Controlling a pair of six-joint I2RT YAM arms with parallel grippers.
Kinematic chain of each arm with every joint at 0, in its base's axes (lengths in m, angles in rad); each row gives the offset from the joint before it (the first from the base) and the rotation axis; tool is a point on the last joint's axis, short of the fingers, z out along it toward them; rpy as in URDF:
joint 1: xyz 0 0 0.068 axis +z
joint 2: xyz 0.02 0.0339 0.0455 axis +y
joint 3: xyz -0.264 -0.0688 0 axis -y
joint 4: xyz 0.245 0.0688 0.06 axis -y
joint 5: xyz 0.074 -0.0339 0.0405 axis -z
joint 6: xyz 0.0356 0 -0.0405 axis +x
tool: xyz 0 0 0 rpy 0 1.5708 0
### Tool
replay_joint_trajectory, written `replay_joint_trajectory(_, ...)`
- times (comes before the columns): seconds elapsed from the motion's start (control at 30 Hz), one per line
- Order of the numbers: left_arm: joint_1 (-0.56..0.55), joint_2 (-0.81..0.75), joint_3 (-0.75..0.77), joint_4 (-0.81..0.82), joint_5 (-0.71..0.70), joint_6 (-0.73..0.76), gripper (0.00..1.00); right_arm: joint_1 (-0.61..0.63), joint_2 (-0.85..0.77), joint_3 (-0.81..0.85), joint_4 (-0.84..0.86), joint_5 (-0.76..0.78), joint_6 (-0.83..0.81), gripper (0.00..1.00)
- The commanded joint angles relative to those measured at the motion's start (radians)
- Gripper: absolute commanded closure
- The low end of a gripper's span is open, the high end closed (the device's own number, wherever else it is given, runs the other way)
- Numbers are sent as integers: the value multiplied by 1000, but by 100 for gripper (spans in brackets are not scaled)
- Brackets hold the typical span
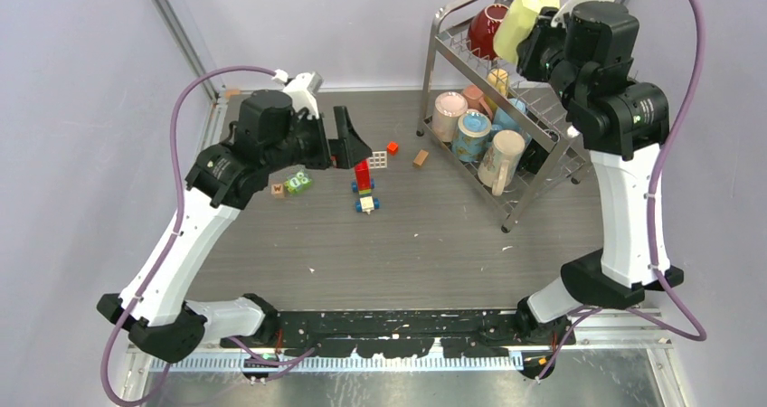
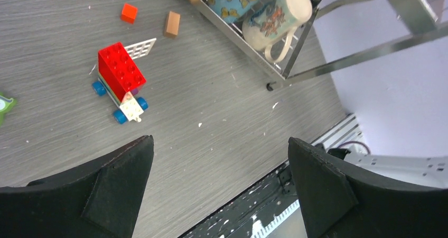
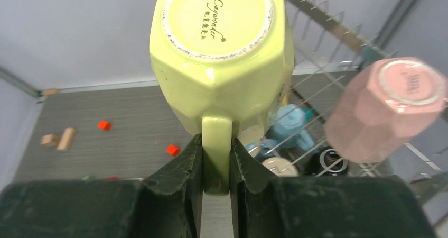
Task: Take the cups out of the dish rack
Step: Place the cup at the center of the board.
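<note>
Pale yellow mug (image 3: 222,53): held above the top tier of the dish rack (image 1: 541,108), at the counter's far right.
Right gripper (image 3: 216,161): fingers (image 3: 182,169) clamped on the mug's handle.
Doing it well: I judge it should clear the prongs and the pink mug (image 3: 388,108) before swinging out to bare counter (image 2: 211,106).
Rack contents: dark red mug (image 1: 488,29) up top; butterfly mug (image 1: 472,136) and others below.
Left gripper (image 2: 221,140): fingers apart, empty.
</note>
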Motion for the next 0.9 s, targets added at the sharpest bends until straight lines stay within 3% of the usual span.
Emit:
replay_joint_trajectory(0.0,100,-32,-25,140,158,-84,0,53,-81,-51,160,-121,115,99)
replay_joint_trajectory(0.23,276,-102,-217,377,396,-297,0,157,-161,-268,265,-236,258,99)
replay_joint_trajectory(0.43,315,-121,-392,666,500,-528,0,207,-217,-457,403,-314,366,99)
replay_joint_trajectory(0.73,316,-66,-592,1197,521,-953,0,253,-281,-727,666,-443,576,99)
replay_joint_trajectory(0.87,314,-39,-646,1339,505,-1085,2,272,-286,-784,755,-461,626,99)
